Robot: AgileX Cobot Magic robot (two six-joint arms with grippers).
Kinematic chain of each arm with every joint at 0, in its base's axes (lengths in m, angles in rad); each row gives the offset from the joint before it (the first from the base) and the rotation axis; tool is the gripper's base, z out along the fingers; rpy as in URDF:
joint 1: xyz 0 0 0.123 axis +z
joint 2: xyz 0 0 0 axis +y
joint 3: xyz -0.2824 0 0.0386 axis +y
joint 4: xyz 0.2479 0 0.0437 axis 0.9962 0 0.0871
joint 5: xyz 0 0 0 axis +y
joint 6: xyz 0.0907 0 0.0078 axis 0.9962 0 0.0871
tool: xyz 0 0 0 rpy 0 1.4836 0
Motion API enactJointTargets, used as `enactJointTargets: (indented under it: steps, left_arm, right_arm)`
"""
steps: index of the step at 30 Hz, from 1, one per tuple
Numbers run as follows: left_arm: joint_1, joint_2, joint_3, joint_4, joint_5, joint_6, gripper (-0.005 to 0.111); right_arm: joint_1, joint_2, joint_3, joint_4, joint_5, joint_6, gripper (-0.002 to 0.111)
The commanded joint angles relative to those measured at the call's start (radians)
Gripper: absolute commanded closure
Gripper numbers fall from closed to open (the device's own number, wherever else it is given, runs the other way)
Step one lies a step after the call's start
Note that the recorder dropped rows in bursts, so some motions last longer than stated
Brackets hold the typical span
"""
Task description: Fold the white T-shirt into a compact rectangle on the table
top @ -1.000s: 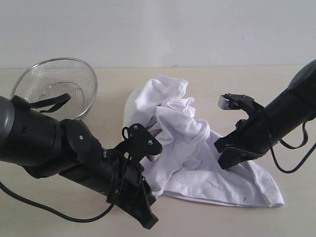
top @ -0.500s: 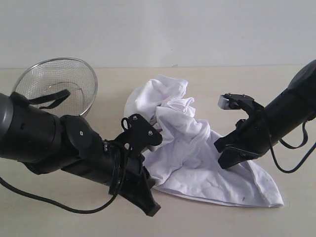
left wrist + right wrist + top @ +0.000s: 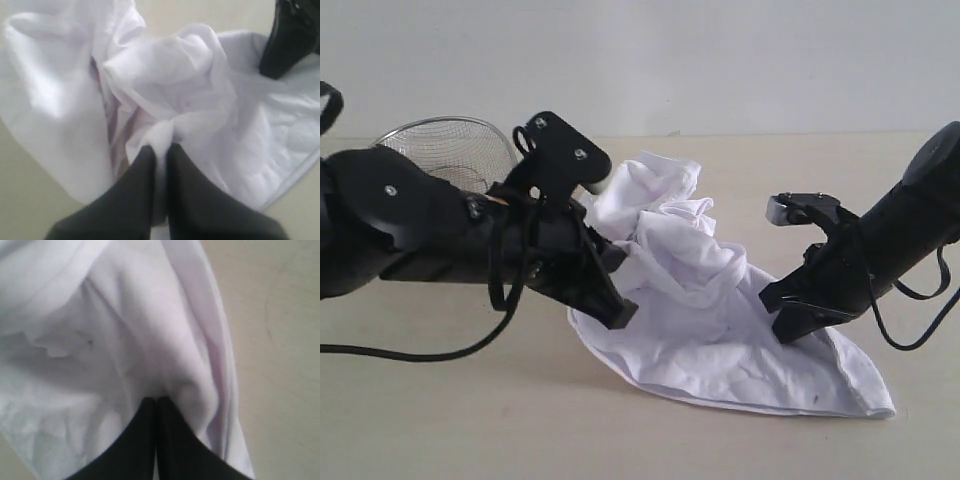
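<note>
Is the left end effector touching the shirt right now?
Touching. The left wrist view shows the left end effector shut on a fold of the shirt, with white cloth pinched between its jaws.

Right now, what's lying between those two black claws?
Only the white T-shirt, bunched in a rumpled heap, lies between the left gripper and the right gripper. The exterior view shows it; both grippers are pinched shut on its cloth.
</note>
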Motion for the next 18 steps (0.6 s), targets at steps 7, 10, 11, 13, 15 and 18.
enactJointTargets:
  steps: [7,10,11,13,15,18]
  left_arm:
    - [0.062,-0.037,0.057,-0.019,-0.004,-0.045,0.102]
    - [0.062,-0.037,0.117,-0.019,-0.012,-0.089,0.102]
    - [0.062,-0.037,0.149,-0.019,-0.035,-0.116,0.102]
    - [0.062,-0.037,0.187,-0.020,-0.057,-0.148,0.102]
    - [0.062,-0.037,0.215,-0.066,-0.057,-0.152,0.102]
    - [0.062,-0.044,0.267,-0.097,-0.057,-0.169,0.102]
  right_arm:
    - [-0.002,0.001,0.002,-0.177,-0.040,0.162,0.108]
    - [-0.002,0.001,0.002,-0.199,-0.042,0.192,0.108]
    - [-0.002,0.001,0.002,-0.227,-0.039,0.233,0.108]
    - [-0.002,0.001,0.002,-0.303,-0.042,0.317,0.108]
    - [-0.002,0.001,0.002,-0.422,-0.037,0.457,0.108]
    - [-0.002,0.001,0.002,-0.608,-0.019,0.632,0.108]
